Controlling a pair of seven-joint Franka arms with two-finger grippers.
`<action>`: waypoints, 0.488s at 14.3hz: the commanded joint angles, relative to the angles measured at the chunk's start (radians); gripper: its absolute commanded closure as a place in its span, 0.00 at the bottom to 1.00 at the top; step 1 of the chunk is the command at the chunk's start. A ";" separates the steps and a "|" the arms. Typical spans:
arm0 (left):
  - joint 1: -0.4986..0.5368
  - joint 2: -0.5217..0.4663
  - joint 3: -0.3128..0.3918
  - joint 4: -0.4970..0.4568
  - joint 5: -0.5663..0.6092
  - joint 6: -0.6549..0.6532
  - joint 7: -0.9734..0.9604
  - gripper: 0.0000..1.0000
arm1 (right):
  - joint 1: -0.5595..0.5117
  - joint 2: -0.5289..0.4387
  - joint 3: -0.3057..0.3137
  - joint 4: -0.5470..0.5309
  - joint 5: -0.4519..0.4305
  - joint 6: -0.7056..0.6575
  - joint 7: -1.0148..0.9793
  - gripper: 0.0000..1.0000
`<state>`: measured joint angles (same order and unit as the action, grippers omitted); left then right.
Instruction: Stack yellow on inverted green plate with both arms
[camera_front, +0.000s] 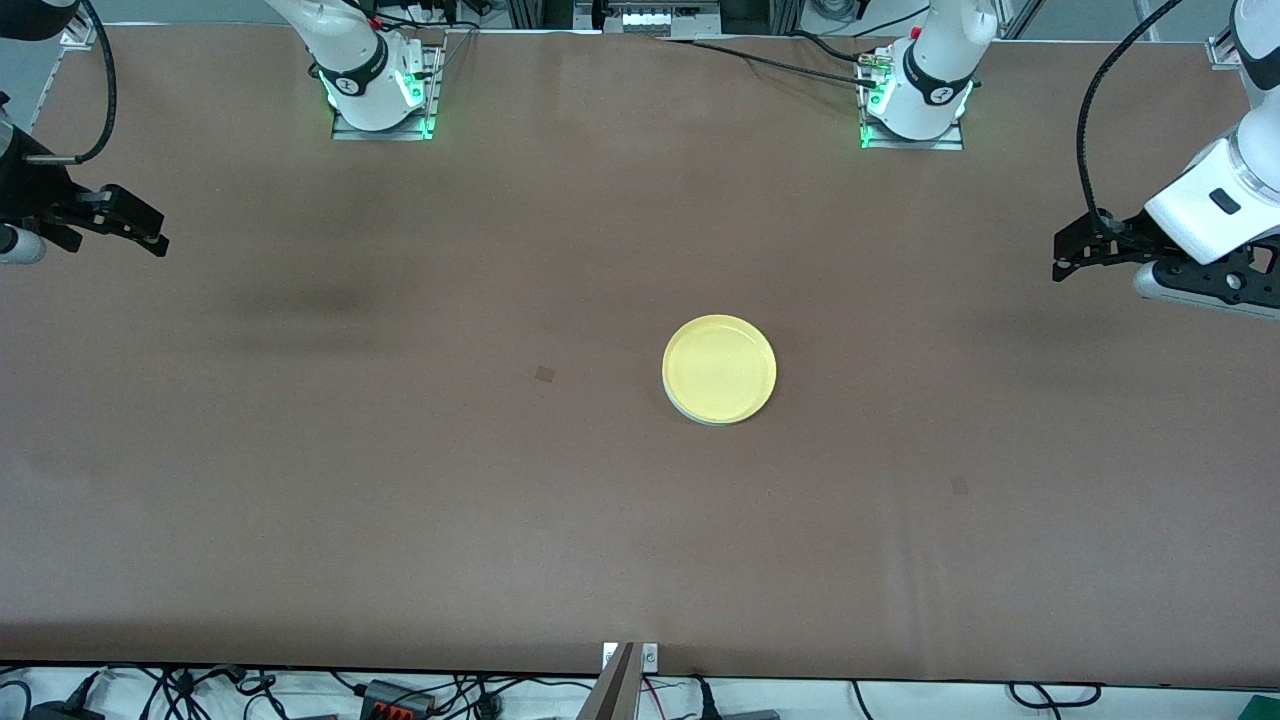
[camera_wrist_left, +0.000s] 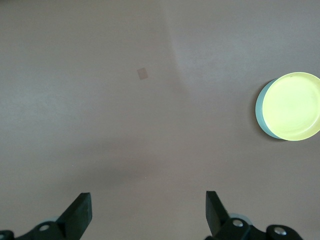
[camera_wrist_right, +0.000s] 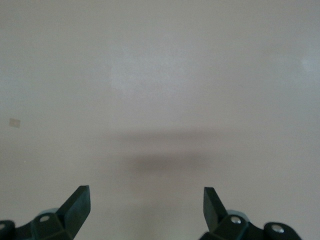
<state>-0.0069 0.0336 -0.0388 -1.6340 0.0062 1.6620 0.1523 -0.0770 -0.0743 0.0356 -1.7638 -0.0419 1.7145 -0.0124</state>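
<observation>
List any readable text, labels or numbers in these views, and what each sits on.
None can be read.
Round marks on the dark bands of the two arm bases: too small to make out.
Yellow plate, green plate under it, and table: no print visible.

Brown table (camera_front: 400, 480) evenly lit; cables (camera_front: 200, 690) along its edge.
</observation>
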 joint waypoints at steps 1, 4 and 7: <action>-0.002 0.012 0.002 0.031 -0.015 -0.024 -0.007 0.00 | -0.015 0.002 0.007 0.017 0.019 -0.001 0.000 0.00; -0.002 0.012 0.002 0.031 -0.015 -0.024 -0.007 0.00 | -0.015 0.002 0.006 0.027 0.036 -0.006 0.003 0.00; -0.004 0.012 0.002 0.031 -0.014 -0.024 -0.008 0.00 | -0.010 0.002 0.007 0.027 0.030 -0.006 -0.011 0.00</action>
<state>-0.0070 0.0337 -0.0388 -1.6340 0.0062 1.6620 0.1507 -0.0778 -0.0742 0.0349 -1.7528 -0.0255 1.7163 -0.0110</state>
